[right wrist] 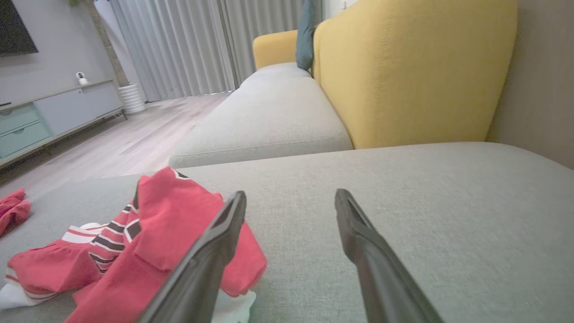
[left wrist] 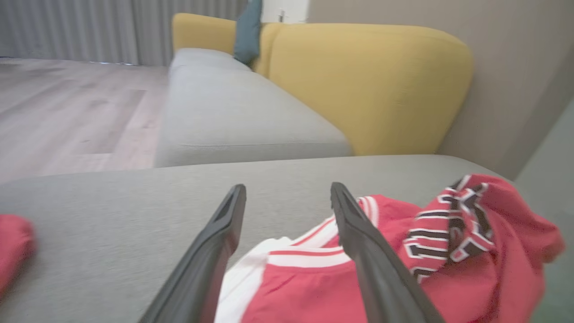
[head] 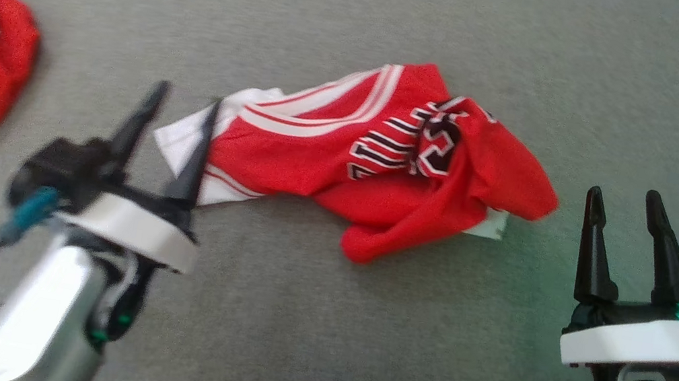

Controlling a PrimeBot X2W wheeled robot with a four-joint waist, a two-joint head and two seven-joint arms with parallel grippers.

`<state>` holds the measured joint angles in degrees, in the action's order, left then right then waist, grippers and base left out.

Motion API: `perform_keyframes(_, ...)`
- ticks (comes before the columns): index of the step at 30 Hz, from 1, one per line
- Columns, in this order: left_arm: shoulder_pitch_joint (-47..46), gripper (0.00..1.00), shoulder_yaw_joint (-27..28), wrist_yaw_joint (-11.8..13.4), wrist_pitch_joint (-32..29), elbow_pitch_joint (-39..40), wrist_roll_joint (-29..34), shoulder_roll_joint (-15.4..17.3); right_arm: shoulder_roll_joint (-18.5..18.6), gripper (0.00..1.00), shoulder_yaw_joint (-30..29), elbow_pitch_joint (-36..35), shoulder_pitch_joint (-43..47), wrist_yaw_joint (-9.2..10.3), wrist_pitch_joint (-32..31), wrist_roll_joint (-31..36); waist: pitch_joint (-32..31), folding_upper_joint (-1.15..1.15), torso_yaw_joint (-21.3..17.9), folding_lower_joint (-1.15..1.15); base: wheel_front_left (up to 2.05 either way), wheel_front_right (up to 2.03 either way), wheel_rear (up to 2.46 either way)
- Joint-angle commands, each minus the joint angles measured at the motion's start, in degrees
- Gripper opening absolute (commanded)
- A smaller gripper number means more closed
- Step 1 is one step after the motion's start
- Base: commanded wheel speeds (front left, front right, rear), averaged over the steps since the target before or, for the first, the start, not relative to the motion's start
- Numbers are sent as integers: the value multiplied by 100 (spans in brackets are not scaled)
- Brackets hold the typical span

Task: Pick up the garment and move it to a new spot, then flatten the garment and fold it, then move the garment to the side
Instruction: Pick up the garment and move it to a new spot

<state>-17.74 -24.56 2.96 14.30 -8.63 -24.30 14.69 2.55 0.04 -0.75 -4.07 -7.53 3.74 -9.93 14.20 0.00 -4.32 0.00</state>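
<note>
Both grippers hovered near the front edge of the grey woven seat (head: 316, 337), fingers spread and empty: the left gripper (head: 189, 95) at the white hem of the jersey (head: 384, 163), the right gripper (head: 624, 193) just beside its red end. Mid-seat, the thin, limp jersey lay crumpled; flattening, folding and moving aside seemingly remained. Beyond rose a padded yellow backrest (left wrist: 367, 85).

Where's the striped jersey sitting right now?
In the head view the jersey lies crumpled mid-cushion on the grey sofa, its white-trimmed end at the left gripper, with the right gripper just off its other end.

Crumpled jersey (head: 385, 157) between parted grippers
</note>
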Motion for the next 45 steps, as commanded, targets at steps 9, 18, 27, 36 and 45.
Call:
perform_keyframes(9,492,100,1250,-40,68,332,-58,334,32,100,25,-294,67,4,-233,213,-432,0,533,0,0,0,0)
perform_keyframes(18,1069,100,1411,-194,69,359,180,296,32,100,-23,-335,501,4,-410,295,-875,0,528,0,0,0,0)
perform_keyframes(27,1582,100,1372,-129,65,462,257,277,32,100,-2,-438,837,4,-533,265,-1179,0,447,0,0,0,0)
perform_keyframes(36,1638,100,1297,-90,28,498,296,314,32,100,12,-497,888,4,-569,244,-1203,0,429,0,0,0,0)
perform_keyframes(45,1582,100,1269,-38,8,495,312,363,32,100,56,-486,873,4,-560,228,-1162,0,424,0,0,0,0)
